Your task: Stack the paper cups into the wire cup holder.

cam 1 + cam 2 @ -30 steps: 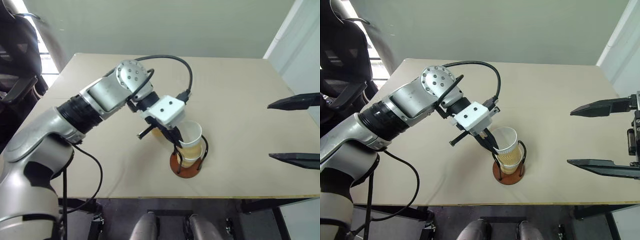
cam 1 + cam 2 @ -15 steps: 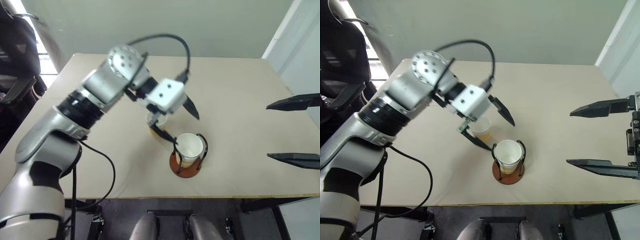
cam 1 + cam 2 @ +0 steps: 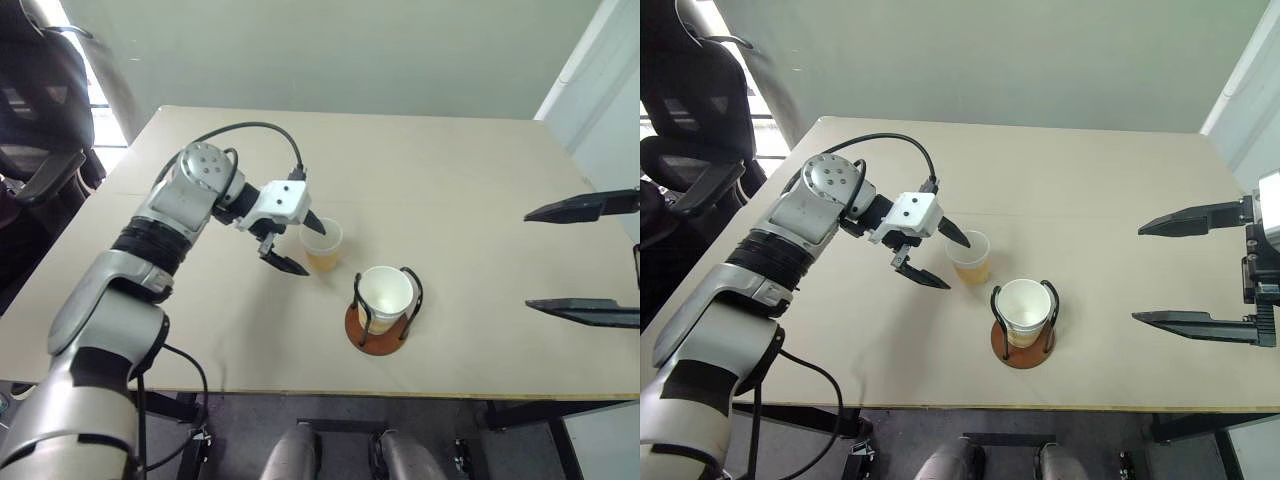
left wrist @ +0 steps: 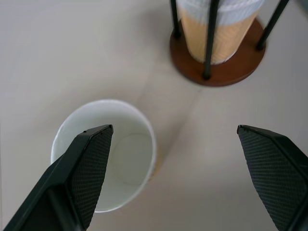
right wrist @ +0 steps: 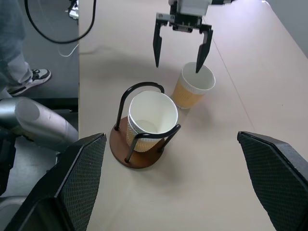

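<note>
1. Fingers of my left hand [image 3: 938, 258] are spread wide, empty, one tip over a loose cup [image 3: 970, 258].
2. Stacked cups [image 3: 1024, 310] sit in the wire holder [image 3: 1022, 345] just beyond, on the surface [image 3: 1100, 200].
3. My right hand [image 3: 1185, 270] gapes wide, empty, well apart.
</note>
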Tool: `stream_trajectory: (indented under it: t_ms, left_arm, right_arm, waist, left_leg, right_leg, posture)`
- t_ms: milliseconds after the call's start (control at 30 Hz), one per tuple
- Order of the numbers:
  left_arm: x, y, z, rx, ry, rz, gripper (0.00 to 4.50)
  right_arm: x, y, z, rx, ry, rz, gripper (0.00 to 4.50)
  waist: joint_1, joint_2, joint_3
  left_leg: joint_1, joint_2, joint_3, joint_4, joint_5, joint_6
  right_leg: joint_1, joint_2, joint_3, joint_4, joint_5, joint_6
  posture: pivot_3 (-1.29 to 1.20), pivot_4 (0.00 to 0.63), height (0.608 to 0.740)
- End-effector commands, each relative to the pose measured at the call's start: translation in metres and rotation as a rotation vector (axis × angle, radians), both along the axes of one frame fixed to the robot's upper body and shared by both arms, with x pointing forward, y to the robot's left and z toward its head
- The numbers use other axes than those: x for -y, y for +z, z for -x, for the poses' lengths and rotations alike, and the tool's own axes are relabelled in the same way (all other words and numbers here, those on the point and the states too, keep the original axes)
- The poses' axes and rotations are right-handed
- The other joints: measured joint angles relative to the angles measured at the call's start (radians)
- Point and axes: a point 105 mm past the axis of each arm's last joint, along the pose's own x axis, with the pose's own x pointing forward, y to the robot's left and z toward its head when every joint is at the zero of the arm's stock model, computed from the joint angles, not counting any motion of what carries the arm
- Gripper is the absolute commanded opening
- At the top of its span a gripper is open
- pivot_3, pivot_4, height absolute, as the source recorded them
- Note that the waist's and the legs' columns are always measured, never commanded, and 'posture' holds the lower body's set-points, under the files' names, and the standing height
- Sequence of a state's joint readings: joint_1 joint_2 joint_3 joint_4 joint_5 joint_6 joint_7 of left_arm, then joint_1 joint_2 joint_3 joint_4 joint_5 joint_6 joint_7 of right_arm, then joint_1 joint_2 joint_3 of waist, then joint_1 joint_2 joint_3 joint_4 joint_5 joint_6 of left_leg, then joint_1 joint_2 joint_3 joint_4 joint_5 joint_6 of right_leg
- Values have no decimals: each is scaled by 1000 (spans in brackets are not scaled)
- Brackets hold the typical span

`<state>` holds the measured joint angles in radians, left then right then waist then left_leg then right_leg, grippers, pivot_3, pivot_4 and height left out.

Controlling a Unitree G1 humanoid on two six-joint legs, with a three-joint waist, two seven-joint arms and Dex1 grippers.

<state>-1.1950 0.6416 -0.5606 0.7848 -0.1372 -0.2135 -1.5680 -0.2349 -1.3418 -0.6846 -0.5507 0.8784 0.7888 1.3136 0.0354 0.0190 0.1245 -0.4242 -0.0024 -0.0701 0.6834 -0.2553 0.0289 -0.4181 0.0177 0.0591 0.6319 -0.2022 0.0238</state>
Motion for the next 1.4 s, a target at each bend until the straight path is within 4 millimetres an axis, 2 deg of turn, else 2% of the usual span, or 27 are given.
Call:
stream_trajectory:
  t_ms: [33, 133, 500, 700, 767, 833, 867, 933, 967, 1033, 1233, 1400]
  left_arm:
    - [1, -4, -4, 28, -14, -20, 4420]
    - [-1, -15, -6, 22, -18, -54, 3859]
    - [-6, -17, -11, 56, -7, -80, 42]
    - [-5, -5, -6, 46, -34, -58, 42]
    - [1, 7, 1, 71, -79, -47, 42]
    - [13, 28, 10, 92, -123, -2, 42]
    - [22, 50, 16, 125, -156, 32, 42]
    - [35, 80, 28, 166, -213, 71, 42]
    - [44, 97, 40, 190, -273, 73, 42]
    - [58, 111, 70, 195, -414, 71, 42]
    - [63, 104, 126, 58, -649, 46, 42]
    - [61, 90, 118, 38, -647, -21, 42]
  right_arm:
    - [-1, 9, 1, 50, 1, 18, 4500]
    - [-2, 10, 3, 52, 0, 22, 4500]
    - [-1, 9, 3, 55, -17, 26, 4500]
    - [0, 8, 1, 56, -19, 25, 4500]
    - [0, 10, 0, 62, -18, 25, 4500]
    - [2, 11, 0, 67, -19, 28, 4500]
    - [3, 13, 0, 74, -21, 29, 4500]
    - [4, 16, 0, 85, -26, 30, 4500]
    - [5, 17, -1, 95, -32, 30, 4500]
    - [4, 18, 0, 103, -37, 32, 4500]
    - [13, 21, 9, 97, -82, 48, 4500]
    - [14, 18, 13, 97, -112, 52, 4500]
  waist:
    - [0, 0, 0]
    - [-1, 0, 0]
    - [-1, 0, 0]
    - [-1, 0, 0]
    - [-2, 0, 0]
    - [-1, 0, 0]
    - [-1, 0, 0]
    - [2, -1, 0]
    - [2, -1, 0]
    - [0, -1, 0]
    - [-7, 4, -2]
    - [-7, 4, -2]
  left_leg:
    - [0, 0, 0, 0, 0, 0]
    - [0, -1, 1, 0, 0, 1]
    - [0, -1, 1, 0, 0, 2]
    - [0, -1, 1, 0, 0, 2]
    - [0, -1, 1, 0, 0, 2]
    - [-1, -1, 1, 0, -1, 2]
    - [-1, -1, 1, 0, 0, 3]
    - [-2, -1, 1, 0, 0, 4]
    - [-3, -1, 1, 0, 0, 4]
    - [-5, -1, 2, 1, -1, 5]
    - [2, -2, 5, -1, -3, 7]
    - [3, 0, 5, -2, -3, 5]
  right_leg:
    - [0, -1, 0, 0, 0, 0]
    - [0, -1, 0, -1, 1, 1]
    - [0, -1, 0, -2, 0, 2]
    - [0, -1, 0, -2, 0, 2]
    - [0, -1, 0, -2, 0, 2]
    - [0, -1, 0, -2, 0, 2]
    - [0, -1, 0, -2, 0, 3]
    - [0, -1, 0, -3, -1, 3]
    - [0, -1, 0, -3, 0, 3]
    - [-2, -2, 0, -4, 0, 3]
    - [3, -4, 0, -3, -6, 5]
    - [3, -4, 0, -1, -7, 2]
  posture:
    - [0, 150, 740]
    - [0, 150, 740]
    - [0, 150, 740]
    - [0, 150, 740]
    - [0, 150, 740]
    - [0, 150, 740]
    - [0, 150, 740]
    - [0, 150, 740]
    - [0, 150, 740]
    - [0, 150, 740]
    - [0, 150, 740]
    - [0, 150, 740]
